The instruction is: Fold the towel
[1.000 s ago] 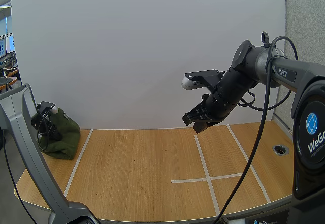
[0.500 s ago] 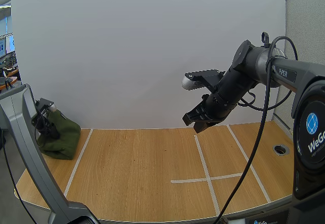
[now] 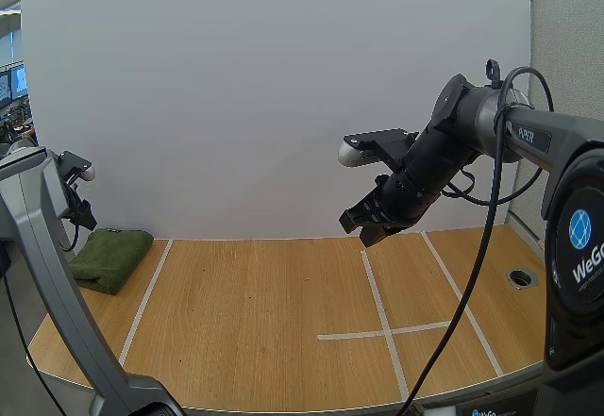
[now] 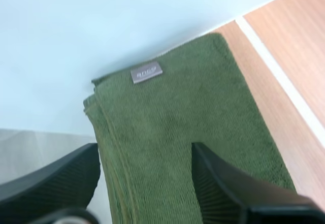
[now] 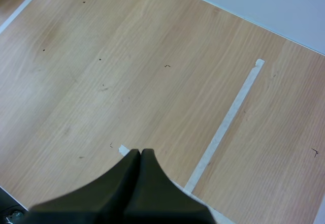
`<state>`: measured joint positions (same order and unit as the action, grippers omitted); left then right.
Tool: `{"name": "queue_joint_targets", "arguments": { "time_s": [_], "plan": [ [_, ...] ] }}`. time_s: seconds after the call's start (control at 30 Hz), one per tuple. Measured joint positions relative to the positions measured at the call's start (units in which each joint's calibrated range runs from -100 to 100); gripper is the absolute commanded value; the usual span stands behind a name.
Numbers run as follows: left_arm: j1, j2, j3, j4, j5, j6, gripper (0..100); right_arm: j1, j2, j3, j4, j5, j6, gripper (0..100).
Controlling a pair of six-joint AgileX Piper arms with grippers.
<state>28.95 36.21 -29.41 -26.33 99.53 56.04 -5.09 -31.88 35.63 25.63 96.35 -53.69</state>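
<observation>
The dark green towel lies folded flat at the table's far left, against the white back wall. In the left wrist view the towel shows a small grey label by its far edge. My left gripper hangs just above the towel's left end. Its fingers stand apart over the cloth with nothing pinched between them, so the left gripper is open. My right gripper is held high over the table's middle right; the right gripper is shut into one dark wedge, holding nothing.
White tape lines cross on the wooden table at the right, and another tape line runs beside the towel. A round grommet hole sits at the far right edge.
My left gripper let go of the bunched towel and rose; the towel now lies flat. The right arm has not moved.
</observation>
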Motion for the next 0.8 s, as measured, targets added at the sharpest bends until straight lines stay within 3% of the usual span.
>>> {"name": "queue_joint_targets", "arguments": {
  "time_s": [0.1,0.17,0.23,0.27,0.53,0.8],
  "plan": [
    [0.00,0.00,0.00,0.42,0.00,-0.46,70,0.00,0.00,0.00,0.00,0.00,0.00,0],
    [0.00,0.00,0.00,0.77,0.00,-0.63,52,0.00,0.00,0.00,0.00,0.00,0.00,0],
    [0.00,0.00,0.00,1.71,0.00,-1.06,22,0.00,0.00,0.00,0.00,0.00,0.00,0],
    [0.00,0.00,0.00,1.86,0.00,-1.10,0,0.00,0.00,0.00,0.00,0.00,0.00,0],
    [0.00,-0.14,0.00,2.29,0.00,-3.26,0,0.00,0.00,0.00,0.00,0.00,0.00,0],
    [0.91,-4.17,0.00,-4.66,0.33,-6.19,0,0.00,-0.15,0.00,1.25,-2.03,0.03,0]
  ]
}}
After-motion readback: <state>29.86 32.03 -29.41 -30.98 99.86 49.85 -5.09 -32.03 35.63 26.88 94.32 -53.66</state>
